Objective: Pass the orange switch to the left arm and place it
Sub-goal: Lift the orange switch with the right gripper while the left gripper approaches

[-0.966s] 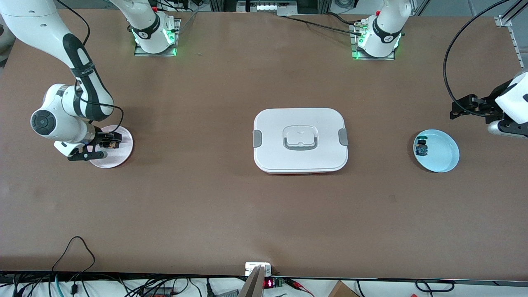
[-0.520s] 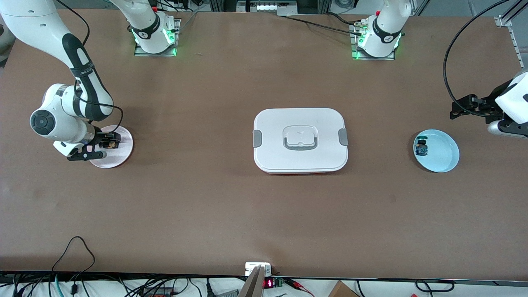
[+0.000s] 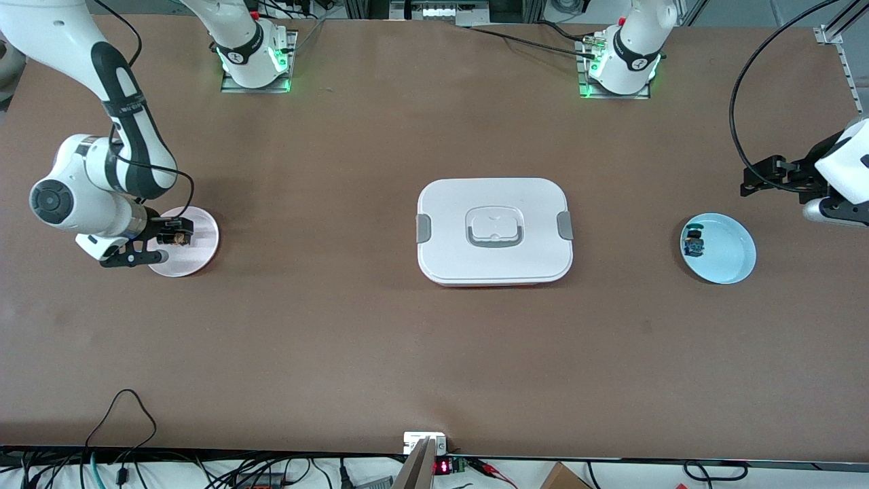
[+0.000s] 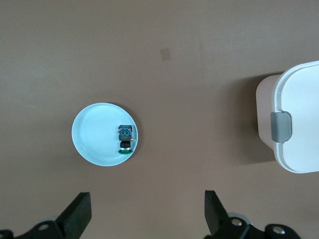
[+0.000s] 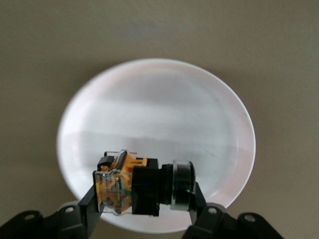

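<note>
Orange switch (image 5: 142, 188) pinched in my right gripper (image 5: 144, 201) — above the pink plate (image 3: 201, 255).
Left gripper (image 4: 144, 211) waits, fingers apart, over the table beside the blue plate (image 4: 92, 134).

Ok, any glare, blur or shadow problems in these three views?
Front view: even light, soft shadow under the box. Right wrist view: orange switch sharp in the right gripper, pale streaky glare on the white plate. Left wrist view: sharp; left gripper open.

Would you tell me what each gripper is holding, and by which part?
The right gripper holds the orange switch by its two ends, over the pink plate. The left gripper is open, holding nothing.
</note>
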`<control>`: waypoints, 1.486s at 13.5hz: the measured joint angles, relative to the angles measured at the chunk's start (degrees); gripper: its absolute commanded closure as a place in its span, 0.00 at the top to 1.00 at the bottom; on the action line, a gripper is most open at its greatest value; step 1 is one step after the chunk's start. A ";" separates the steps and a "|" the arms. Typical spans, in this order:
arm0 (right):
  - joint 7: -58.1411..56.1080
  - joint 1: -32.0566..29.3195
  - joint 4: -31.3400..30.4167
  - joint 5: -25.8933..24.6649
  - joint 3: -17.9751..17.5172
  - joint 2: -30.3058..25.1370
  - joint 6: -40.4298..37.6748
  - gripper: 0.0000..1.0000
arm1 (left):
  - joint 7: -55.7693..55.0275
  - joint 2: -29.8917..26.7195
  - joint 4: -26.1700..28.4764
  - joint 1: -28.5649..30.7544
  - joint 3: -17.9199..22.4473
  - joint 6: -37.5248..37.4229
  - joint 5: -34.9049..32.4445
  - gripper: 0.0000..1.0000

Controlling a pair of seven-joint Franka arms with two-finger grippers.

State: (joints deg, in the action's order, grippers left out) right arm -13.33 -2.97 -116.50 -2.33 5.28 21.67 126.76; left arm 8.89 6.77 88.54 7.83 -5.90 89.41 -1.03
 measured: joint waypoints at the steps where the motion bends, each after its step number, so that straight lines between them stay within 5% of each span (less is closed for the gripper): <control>1: 0.00 0.10 2.32 0.46 -0.61 -0.82 -3.53 0.24 | 0.00 0.00 -0.01 0.12 0.02 0.00 0.00 1.00; 8: -0.01 0.82 14.22 1.46 -4.57 -5.05 -16.51 0.22 | 0.03 1.06 -1.21 1.47 -0.40 -0.97 -0.46 1.00; 14: -0.59 5.27 25.04 11.11 -5.81 -9.41 -27.21 0.04 | 0.03 3.79 -1.92 1.99 -0.34 -3.28 0.55 1.00; 20: -2.38 6.97 32.69 20.83 -14.63 -11.24 -28.75 0.02 | -0.19 5.01 -3.00 6.47 0.01 -10.38 21.26 1.00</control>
State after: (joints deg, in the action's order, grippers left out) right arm -15.71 4.00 -83.81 18.50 -9.35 10.43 98.01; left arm 8.70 11.78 85.54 14.30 -5.89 79.03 20.23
